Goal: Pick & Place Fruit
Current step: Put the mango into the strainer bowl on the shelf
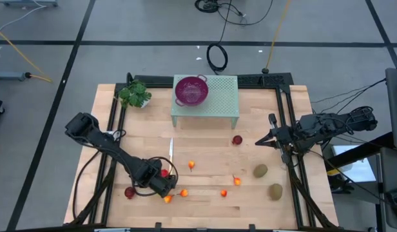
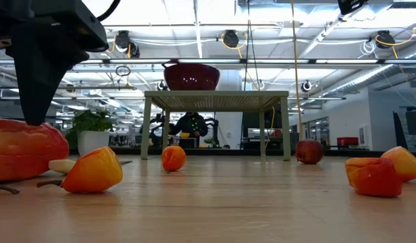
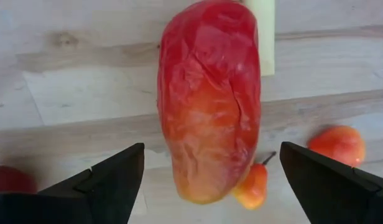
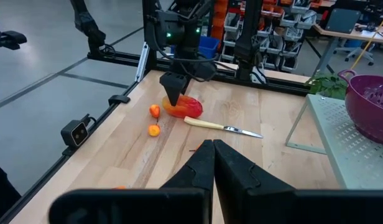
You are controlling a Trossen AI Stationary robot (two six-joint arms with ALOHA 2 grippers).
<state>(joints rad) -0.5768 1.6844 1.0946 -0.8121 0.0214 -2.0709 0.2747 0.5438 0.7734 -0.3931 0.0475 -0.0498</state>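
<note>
The red-yellow mango-like fruit (image 3: 210,99) lies on its side on the wooden table, near the front left. My left gripper (image 3: 211,148) points straight down over it, open, one finger on either side of the fruit's nearer end and no touch showing; it is also in the high view (image 1: 161,182). Other fruit lies scattered: small orange ones (image 1: 191,165) (image 1: 223,193), dark red balls (image 1: 237,139) (image 1: 129,192), two kiwi-like ovals (image 1: 260,171) (image 1: 275,191). My right gripper (image 4: 211,163) is shut and empty, raised at the table's right side.
A yellow-handled knife (image 1: 171,149) lies just beyond the mango, its handle end (image 3: 260,37) beside it. Two small orange fruits (image 3: 253,186) (image 3: 337,144) sit close to the mango. A purple colander (image 1: 191,90) stands on a green rack (image 1: 218,106) at the back; a plant (image 1: 135,95) stands far left.
</note>
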